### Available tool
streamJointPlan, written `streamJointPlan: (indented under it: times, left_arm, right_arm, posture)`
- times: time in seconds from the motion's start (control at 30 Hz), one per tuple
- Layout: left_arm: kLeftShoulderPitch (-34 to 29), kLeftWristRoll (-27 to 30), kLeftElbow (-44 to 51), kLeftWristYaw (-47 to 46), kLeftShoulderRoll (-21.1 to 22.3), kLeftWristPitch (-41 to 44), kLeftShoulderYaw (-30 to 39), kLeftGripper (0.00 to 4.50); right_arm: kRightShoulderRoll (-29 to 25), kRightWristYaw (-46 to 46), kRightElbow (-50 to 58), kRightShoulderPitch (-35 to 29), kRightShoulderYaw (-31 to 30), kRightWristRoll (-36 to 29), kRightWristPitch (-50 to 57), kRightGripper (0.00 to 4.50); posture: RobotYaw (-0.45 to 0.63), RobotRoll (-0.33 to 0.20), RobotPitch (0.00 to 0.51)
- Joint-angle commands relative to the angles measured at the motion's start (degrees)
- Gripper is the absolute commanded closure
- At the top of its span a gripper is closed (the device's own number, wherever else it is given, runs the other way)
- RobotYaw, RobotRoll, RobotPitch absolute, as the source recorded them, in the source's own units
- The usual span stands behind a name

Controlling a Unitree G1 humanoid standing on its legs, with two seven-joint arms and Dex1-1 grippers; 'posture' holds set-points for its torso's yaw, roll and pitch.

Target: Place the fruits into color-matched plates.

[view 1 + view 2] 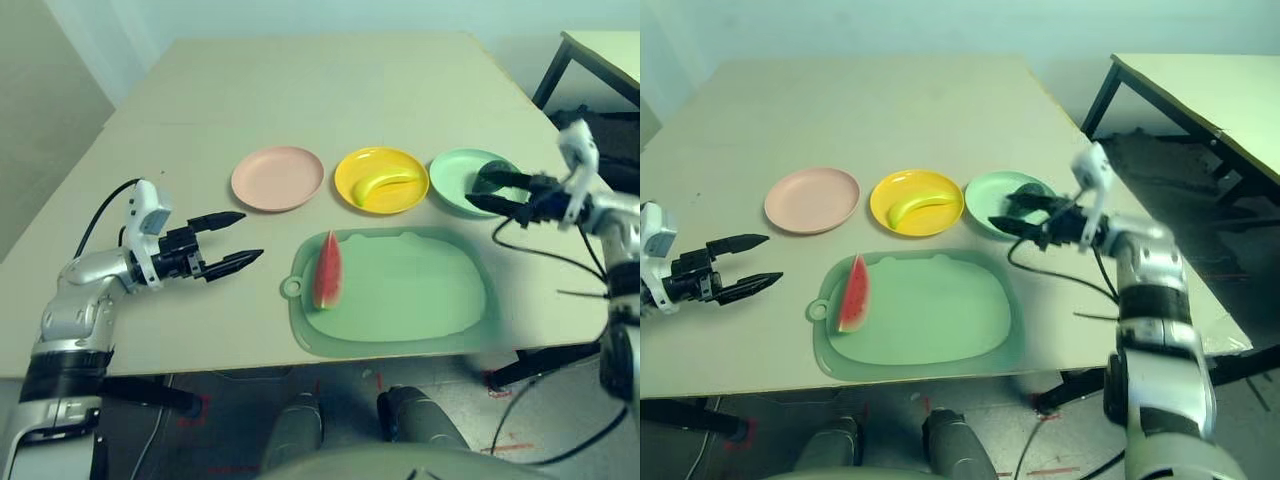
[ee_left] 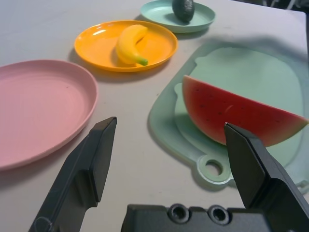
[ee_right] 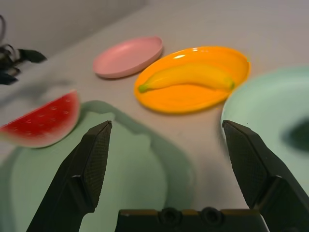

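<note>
Step in hand: two fruits look settled, so the watermelon wedge is the one left to sort, judging by how things lie.
Watermelon: the red wedge (image 1: 328,272) lies on the left part of the large green mat (image 1: 400,290), near its ring tab and well apart from the plates.
Pink plate: this plate (image 1: 278,178) is bare, and is the likely match for the red fruit.
Yellow plate: the banana (image 1: 923,205) lies within the yellow plate (image 1: 880,209), beside the pink one.
Mint plate: the avocado (image 2: 183,9) rests on the mint green plate (image 2: 205,20), its colour matched.
Left gripper: it (image 1: 256,236) stands over the table to the left of the mat, jaws wide apart, with nothing between them; the wedge is ahead of it, free of its grip.
Right gripper: it (image 3: 167,123) is near the mint plate, jaws also spread wide and holding nothing; the avocado is out of its grasp.
Next move: the left arm seems best placed; it would need to bring its jaws around the wedge, close across the thin body, lift clear of the mat and lower it onto the pink plate.
Risk: the sloping sides could slip or tip the wedge if gripped too high.
</note>
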State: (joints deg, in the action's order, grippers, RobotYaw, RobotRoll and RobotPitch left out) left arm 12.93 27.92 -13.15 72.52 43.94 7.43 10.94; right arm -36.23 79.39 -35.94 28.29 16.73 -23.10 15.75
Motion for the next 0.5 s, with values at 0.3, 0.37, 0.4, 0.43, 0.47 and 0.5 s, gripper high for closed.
streamJointPlan:
  times: [0.3,0.37,0.4,0.43,0.47,0.5]
  left_arm:
    - [1.73,-1.63,-1.37,2.98,0.76,-1.28,-1.51,0.00]
    - [2.72,-2.41,-1.60,4.67,1.33,-1.68,-2.53,0.00]
    - [3.71,-3.11,-1.86,5.92,1.64,-2.33,-3.44,0.00]
    - [4.76,-3.76,-2.12,7.16,1.91,-3.08,-4.36,0.00]
    - [6.29,-3.97,-2.33,9.02,1.90,-4.49,-5.18,0.00]
    - [7.81,-4.15,-2.74,10.51,1.77,-5.81,-5.82,0.00]
  right_arm:
    - [-2.90,13.11,-14.09,-4.71,-11.16,-0.29,-31.92,0.01]
    - [-3.18,13.11,-15.47,-4.45,-13.80,-1.71,-34.69,0.01]
    - [-3.15,13.11,-16.45,-4.08,-14.95,-2.09,-35.90,0.01]
    - [-3.19,13.11,-17.24,-3.81,-16.11,-2.48,-36.88,0.01]
    - [-3.13,13.11,-17.81,-3.59,-16.96,-2.91,-37.48,0.01]
    - [-3.06,13.11,-18.11,-3.45,-17.66,-3.47,-37.86,0.01]
  posture:
    - [-0.06,0.000,0.060]
    - [-0.07,0.000,0.055]
    - [-0.06,0.000,0.051]
    - [-0.06,0.000,0.051]
    - [-0.06,0.000,0.046]
    - [-0.06,0.000,0.044]
